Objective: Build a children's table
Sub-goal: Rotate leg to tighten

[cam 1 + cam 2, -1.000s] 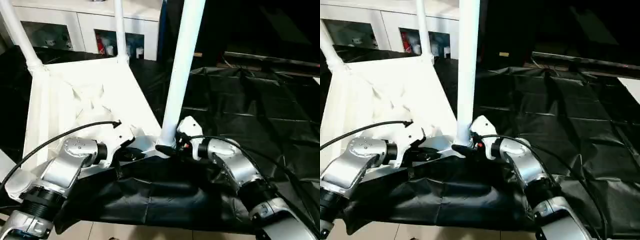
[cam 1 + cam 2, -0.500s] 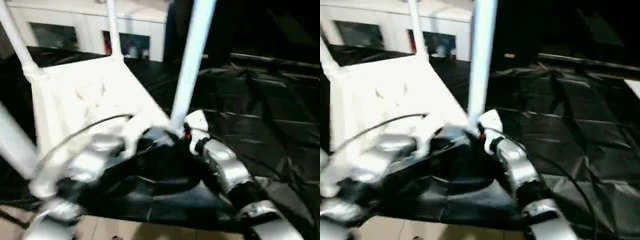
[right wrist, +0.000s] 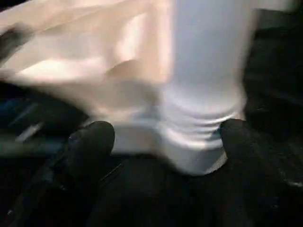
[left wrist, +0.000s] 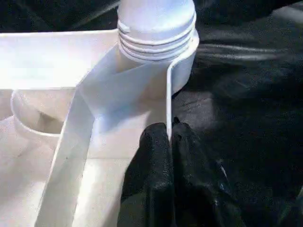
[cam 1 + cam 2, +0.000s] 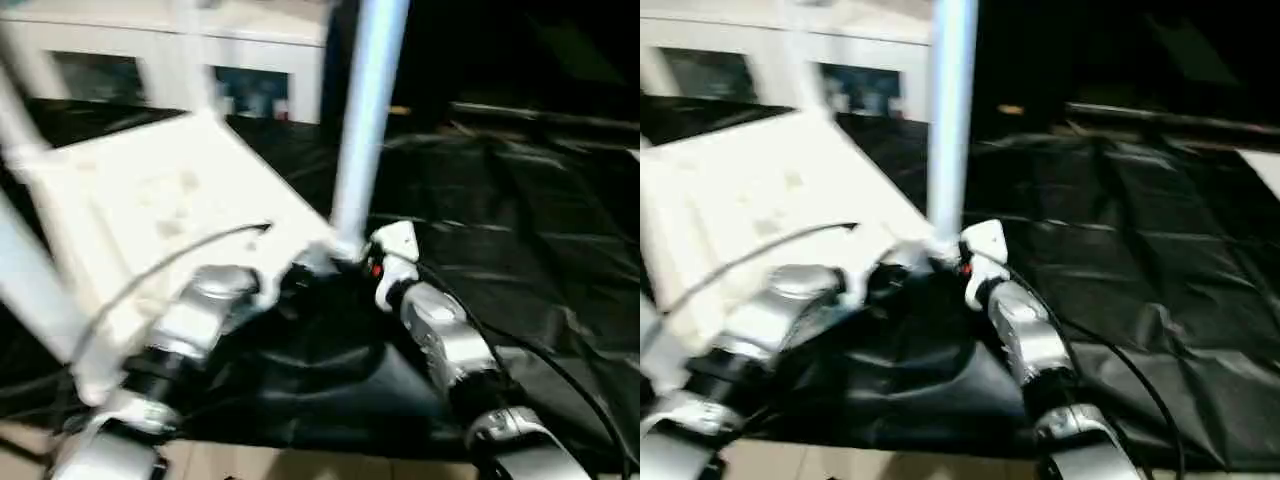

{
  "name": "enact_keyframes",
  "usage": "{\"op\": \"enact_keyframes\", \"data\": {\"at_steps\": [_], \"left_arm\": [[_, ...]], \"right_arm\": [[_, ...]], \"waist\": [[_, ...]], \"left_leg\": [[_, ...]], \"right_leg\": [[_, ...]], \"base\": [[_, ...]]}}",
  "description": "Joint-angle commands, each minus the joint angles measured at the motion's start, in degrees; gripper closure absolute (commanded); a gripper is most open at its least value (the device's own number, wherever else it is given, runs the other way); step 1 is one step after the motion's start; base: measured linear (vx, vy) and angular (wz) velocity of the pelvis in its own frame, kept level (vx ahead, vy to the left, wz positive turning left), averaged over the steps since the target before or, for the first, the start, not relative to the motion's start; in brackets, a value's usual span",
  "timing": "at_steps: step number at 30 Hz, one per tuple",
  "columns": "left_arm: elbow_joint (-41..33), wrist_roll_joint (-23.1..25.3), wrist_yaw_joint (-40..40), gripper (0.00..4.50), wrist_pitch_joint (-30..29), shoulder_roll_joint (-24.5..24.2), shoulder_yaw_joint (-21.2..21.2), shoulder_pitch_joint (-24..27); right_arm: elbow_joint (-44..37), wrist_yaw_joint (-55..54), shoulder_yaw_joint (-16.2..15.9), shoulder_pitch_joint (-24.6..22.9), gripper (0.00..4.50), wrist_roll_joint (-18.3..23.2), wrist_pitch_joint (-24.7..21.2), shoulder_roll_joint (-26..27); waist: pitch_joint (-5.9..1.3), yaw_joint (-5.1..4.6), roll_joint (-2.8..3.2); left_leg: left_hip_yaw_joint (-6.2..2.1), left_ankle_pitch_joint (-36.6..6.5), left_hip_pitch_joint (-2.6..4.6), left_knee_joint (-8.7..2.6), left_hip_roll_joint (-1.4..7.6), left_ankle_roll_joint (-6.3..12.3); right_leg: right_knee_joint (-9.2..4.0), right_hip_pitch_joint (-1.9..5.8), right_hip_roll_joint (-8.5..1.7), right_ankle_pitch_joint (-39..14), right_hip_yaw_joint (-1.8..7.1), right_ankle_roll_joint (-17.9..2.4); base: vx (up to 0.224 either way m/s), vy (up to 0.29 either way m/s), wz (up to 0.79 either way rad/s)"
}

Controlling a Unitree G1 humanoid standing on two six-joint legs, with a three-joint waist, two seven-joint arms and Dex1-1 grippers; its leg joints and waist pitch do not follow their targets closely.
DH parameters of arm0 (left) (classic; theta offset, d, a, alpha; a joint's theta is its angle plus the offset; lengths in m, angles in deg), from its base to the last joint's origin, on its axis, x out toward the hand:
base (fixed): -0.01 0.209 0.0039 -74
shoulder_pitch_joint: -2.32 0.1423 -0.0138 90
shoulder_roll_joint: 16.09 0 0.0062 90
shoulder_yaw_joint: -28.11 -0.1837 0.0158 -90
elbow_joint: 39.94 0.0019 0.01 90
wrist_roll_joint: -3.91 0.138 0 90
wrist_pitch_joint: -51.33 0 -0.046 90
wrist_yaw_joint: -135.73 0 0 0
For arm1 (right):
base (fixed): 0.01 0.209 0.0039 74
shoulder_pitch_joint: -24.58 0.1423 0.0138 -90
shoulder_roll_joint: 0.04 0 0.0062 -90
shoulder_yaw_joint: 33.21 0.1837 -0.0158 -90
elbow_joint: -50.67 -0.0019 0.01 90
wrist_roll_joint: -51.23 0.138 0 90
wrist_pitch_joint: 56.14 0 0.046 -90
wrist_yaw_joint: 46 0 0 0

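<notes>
The children's table lies upside down on a black sheet, its ribbed white underside [image 5: 150, 200] facing up. The near leg [image 5: 365, 120] stands upright in its corner socket [image 4: 156, 42]. Other legs show blurred at the back left [image 5: 20, 110] and near left [image 5: 30, 280]. My left gripper [image 4: 169, 130] is shut on the thin rim wall [image 4: 168, 90] just below that socket. My right gripper [image 3: 163, 137] is open around the near leg's base. One of its fingers [image 3: 92, 139] stands clear to one side and the other [image 3: 234, 135] sits close by the socket.
A white cabinet with glass doors [image 5: 250, 60] stands behind the table. The black sheet [image 5: 520, 230] stretches wrinkled to the right. A strip of pale floor [image 5: 300, 465] shows at the near edge, below my forearms.
The right gripper's fingers have spread away from the leg's base. The table top has swung with my left arm on its rim, and a near-left leg now shows. The view has also shifted.
</notes>
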Motion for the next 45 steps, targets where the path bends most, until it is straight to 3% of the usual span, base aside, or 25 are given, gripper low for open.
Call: {"op": "enact_keyframes", "data": {"at_steps": [1,3,5,7,11,15,24,28,34,38,42,45], "left_arm": [[-1.88,-2.23,-7.75,4.50,1.65,-0.90,-2.68,1.76],[-3.31,-3.05,-12.49,4.50,1.66,-3.31,-3.55,2.61],[-4.74,-4.10,-16.46,4.50,1.42,-5.18,-4.07,3.34],[-6.14,-5.88,-21.16,4.50,1.02,-7.56,-4.51,3.95],[-6.39,-6.63,-24.73,4.50,1.85,-9.55,-4.62,4.21],[-6.88,-6.51,-26.97,4.50,2.06,-11.04,-4.91,4.59],[-10.51,-8.10,-29.91,4.50,0.80,-12.20,-5.57,5.83],[-10.56,-7.51,-30.37,4.50,1.04,-12.23,-5.58,5.97],[-10.02,-7.10,-29.69,4.50,1.81,-12.55,-5.72,5.74],[-9.70,-6.84,-29.33,4.50,2.09,-12.45,-5.75,5.70],[-7.64,-4.73,-24.59,4.50,3.02,-11.08,-5.28,5.05],[-4.90,-2.63,-18.14,4.50,1.45,-8.78,-4.51,3.57]], "right_arm": [[-3.13,7.75,-5.05,0.46,0.60,-0.12,-0.65,-1.36],[-4.66,11.49,-6.41,0.10,0.60,-0.39,-0.73,-3.86],[-5.79,14.40,-7.20,-0.14,0.60,-0.37,-0.67,-5.77],[-6.51,17.35,-6.89,0.10,0.60,-0.12,-0.96,-7.59],[-7.23,19.75,-6.55,0.66,0.60,-0.96,-1.23,-9.38],[-8.56,21.01,-7.48,0.83,0.60,-0.97,-1.51,-11.47],[-9.69,22.00,-6.47,0.59,0.60,-0.07,-1.61,-11.73],[-9.14,23.07,-7.38,0.59,0.60,-0.19,-1.54,-11.69],[-8.06,23.90,-7.40,1.24,1.13,-0.57,-1.34,-11.43],[-7.00,24.45,-7.52,1.50,1.40,-0.92,-1.21,-11.66],[-5.04,22.36,-7.05,1.09,1.72,-1.20,-2.39,-10.72],[-2.21,16.73,-5.55,1.07,1.80,-1.86,-2.50,-8.60]], "waist": [[-2.55,0.43,0.27],[-2.93,0.54,0.32],[-3.09,0.56,0.61],[-3.05,0.45,0.51],[-2.77,0.49,0.66],[-2.59,0.59,0.63],[-2.83,2.23,0.57],[-2.87,2.23,0.50],[-3.20,2.21,0.36],[-3.24,2.15,0.30],[-3.28,2.14,0.26],[-3.06,2.20,0.28]], "left_leg": [[-1.07,-9.73,0.23,-4.16,2.63,2.48],[-0.82,-4.99,0.08,-3.60,2.65,4.25],[-0.76,-2.75,0.14,-3.38,2.68,5.06],[-0.60,-2.02,0.13,-3.17,2.58,6.12],[-0.54,-4.63,0.51,-3.50,2.93,5.46],[-0.56,-7.59,0.76,-3.85,3.13,3.10],[-0.25,-5.85,1.04,-3.69,3.15,2.92],[-0.34,-7.02,0.93,-3.80,3.04,1.89],[-0.34,-4.68,0.82,-3.48,2.91,2.76],[-0.33,-4.90,0.76,-3.44,2.94,2.75],[-0.27,-4.58,0.82,-3.35,2.93,2.95],[-0.33,-7.83,1.08,-3.67,3.05,1.49]], "right_leg": [[-4.63,1.74,-4.24,-2.30,2.00,-12.07],[-3.69,1.90,-3.97,6.30,1.92,-13.95],[-3.19,1.80,-3.73,11.01,1.81,-14.99],[-2.89,1.85,-3.57,15.50,1.68,-16.37],[-3.23,1.68,-3.71,11.83,1.69,-17.27],[-3.61,1.63,-3.93,6.33,1.80,-16.90],[-3.24,1.46,-3.88,8.90,1.85,-16.55],[-3.36,1.61,-3.94,6.90,1.82,-15.81],[-3.04,1.77,-3.85,9.86,1.78,-15.98],[-3.03,1.85,-3.93,8.99,1.78,-16.19],[-3.01,1.78,-3.92,9.17,1.78,-16.42],[-3.48,1.61,-4.12,3.84,1.76,-16.13]], "base": [[0.000,0.000,0.00],[0.000,0.000,0.00],[0.000,0.000,0.00],[0.000,0.000,0.00],[0.000,0.000,0.00],[0.000,0.000,0.00],[0.000,0.000,0.00],[0.000,0.000,0.00],[0.000,0.000,0.00],[0.000,0.000,0.00],[0.000,0.000,0.00],[0.000,0.000,0.00]]}}
